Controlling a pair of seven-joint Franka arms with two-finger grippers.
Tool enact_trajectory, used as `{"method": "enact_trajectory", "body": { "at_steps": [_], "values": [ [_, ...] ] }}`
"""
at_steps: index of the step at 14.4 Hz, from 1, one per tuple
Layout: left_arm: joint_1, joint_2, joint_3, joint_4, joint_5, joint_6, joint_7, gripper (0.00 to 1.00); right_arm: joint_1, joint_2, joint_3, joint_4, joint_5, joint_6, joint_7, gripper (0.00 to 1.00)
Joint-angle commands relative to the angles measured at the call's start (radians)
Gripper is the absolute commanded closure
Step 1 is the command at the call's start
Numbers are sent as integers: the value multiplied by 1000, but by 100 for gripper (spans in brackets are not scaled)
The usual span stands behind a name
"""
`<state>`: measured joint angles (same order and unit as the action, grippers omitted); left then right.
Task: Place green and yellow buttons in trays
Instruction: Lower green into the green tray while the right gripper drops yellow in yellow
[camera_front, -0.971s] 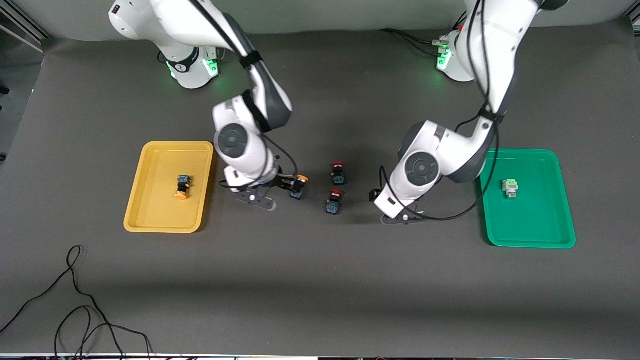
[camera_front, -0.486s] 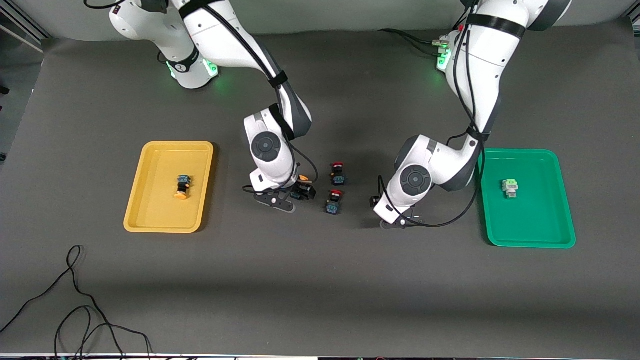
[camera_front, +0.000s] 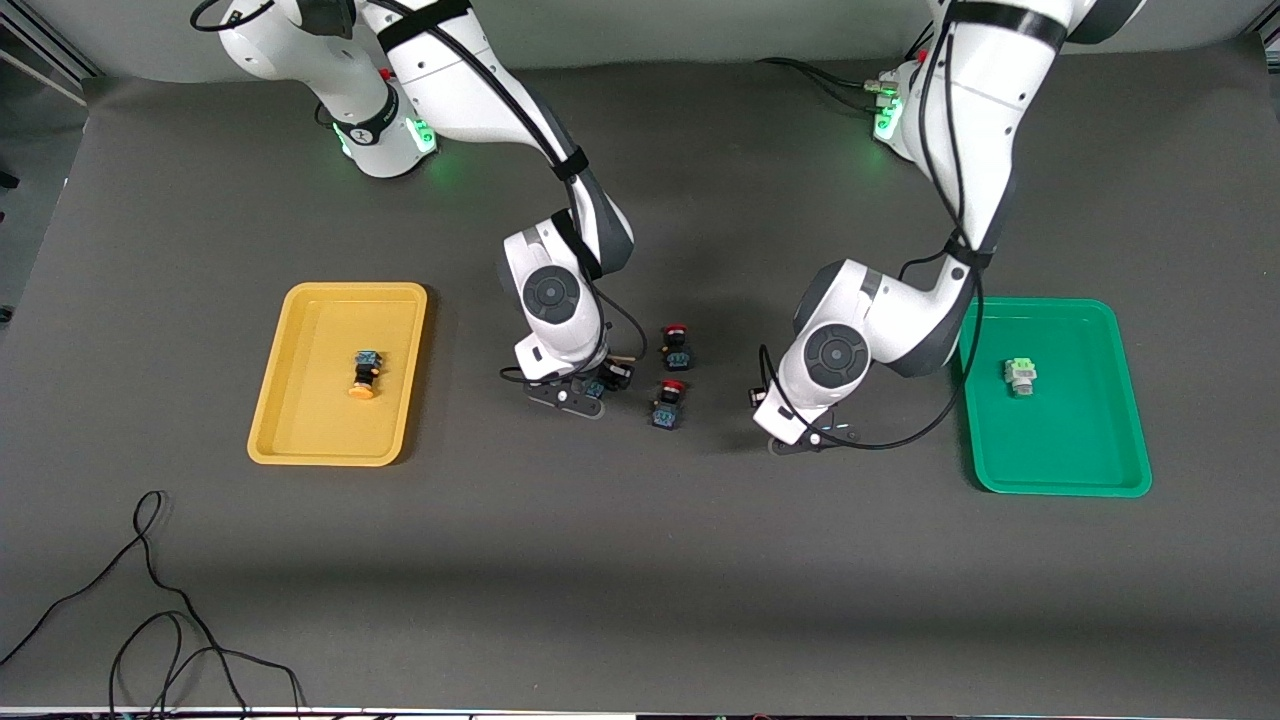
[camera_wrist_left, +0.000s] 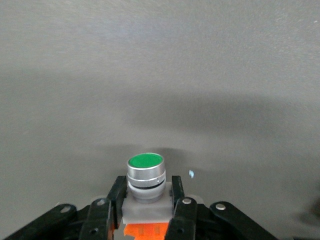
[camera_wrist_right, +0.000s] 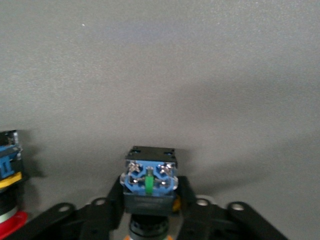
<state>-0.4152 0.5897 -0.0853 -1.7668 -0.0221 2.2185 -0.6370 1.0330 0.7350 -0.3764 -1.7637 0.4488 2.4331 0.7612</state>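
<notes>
No words, brand names or numbers can be read anywhere in these views. The white robot arm (camera_front: 470, 80) rising from the right arm's base carries a small dark mark beside its green light, possibly a maker's logo, but it is too small to make out. The blue-and-black switch body (camera_wrist_right: 149, 178) in the right wrist view shows only screws, no lettering.

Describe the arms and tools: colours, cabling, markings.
Both arms are glossy white with dark grey joint sections and round grey joint caps. Black cables run along them, strapped on with black bands. Green lights glow at both bases. The left tool and right tool have black fingers with silver screws.
</notes>
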Motion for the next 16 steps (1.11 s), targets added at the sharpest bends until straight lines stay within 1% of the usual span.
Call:
{"method": "enact_trajectory", "body": {
  "at_steps": [1,3,4,5,7,8,9,10,11,13,14,16],
  "values": [
    [44,-146,3,-13,-21,-129,-9,100,7,-25,-13,1,18,3,3,100],
    [84,-250,6,-10,-51,-227,19,100,-7,-77,-22,-3,16,-11,-6,100],
    [114,-290,6,-11,-53,-267,49,100,-7,-112,-42,-17,16,-47,-16,100],
    [154,-322,7,-14,-52,-319,101,100,-7,-164,-73,-28,16,-112,-69,100],
    [263,-387,10,-31,-39,-413,265,100,-2,-276,-165,-55,5,-298,-172,100],
    [324,-413,13,-46,-27,-434,361,100,10,-326,-214,-68,-4,-365,-215,100],
    [402,-432,13,-58,3,-447,463,100,12,-376,-258,-80,-34,-420,-262,100],
    [470,-439,13,-69,36,-445,552,100,9,-420,-291,-88,-70,-472,-311,100],
    [528,-435,13,-71,63,-441,635,100,6,-458,-339,-101,-109,-523,-380,100],
    [625,-418,13,-97,135,-384,776,100,12,-508,-447,-144,-175,-551,-552,100],
    [669,-407,13,-129,148,-320,830,100,7,-519,-508,-167,-200,-551,-651,100],
    [732,-384,13,-237,149,-136,905,100,-7,-511,-628,-226,-202,-520,-901,100]
  ]
}}
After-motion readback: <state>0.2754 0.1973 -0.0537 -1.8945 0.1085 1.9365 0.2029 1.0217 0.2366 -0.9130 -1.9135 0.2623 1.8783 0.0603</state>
